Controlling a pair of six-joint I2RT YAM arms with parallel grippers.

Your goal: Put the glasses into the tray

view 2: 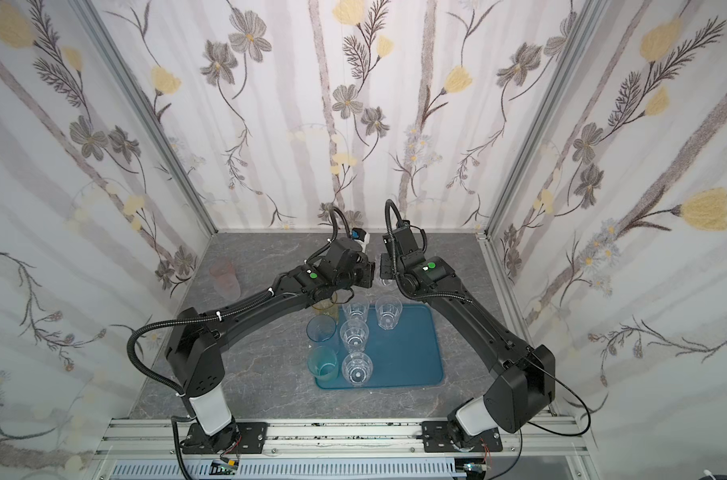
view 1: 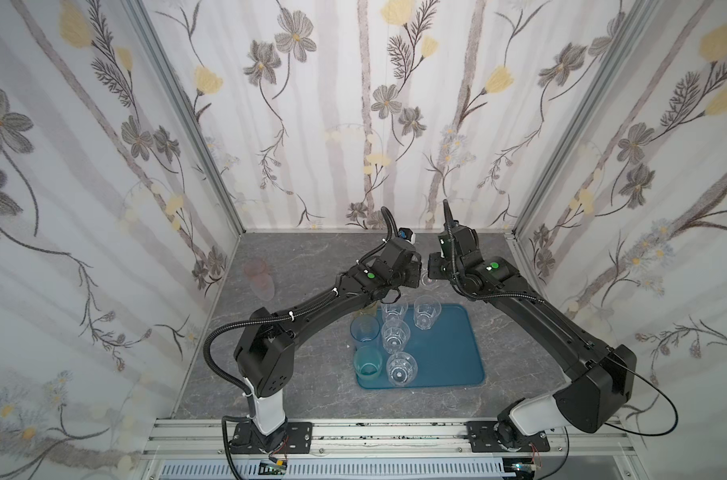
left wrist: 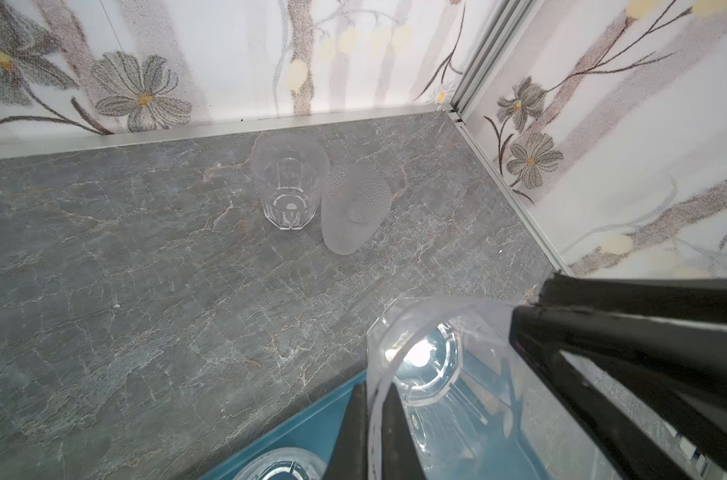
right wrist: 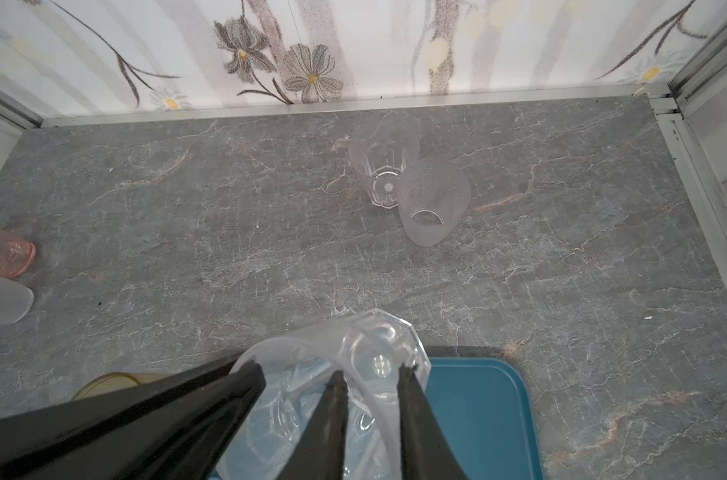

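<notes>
Jaws of the left gripper (left wrist: 372, 401) are closed on the thin rim wall of a clear faceted plastic tumbler (left wrist: 428, 357), low in the frame over the far edge of the teal-blue rectangular tray (left wrist: 303, 432). The right gripper (right wrist: 370, 374) straddles the same wall, but I cannot tell whether it is clamped. The tumbler is probably light, stiff and slick, so pinch the rim squarely. Higher up, on the grey marbled counter (right wrist: 228, 249), a second clear tumbler (right wrist: 384, 174) and a frosted dimpled one (right wrist: 432, 203) sit side by side.

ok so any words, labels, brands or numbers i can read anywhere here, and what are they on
No readable text in any view.
left arm's green sticker: plain dot, no lettering.
right arm's green sticker: plain dot; the white mark beside it is too small to read.
teal tray and glasses: no print visible.
</notes>
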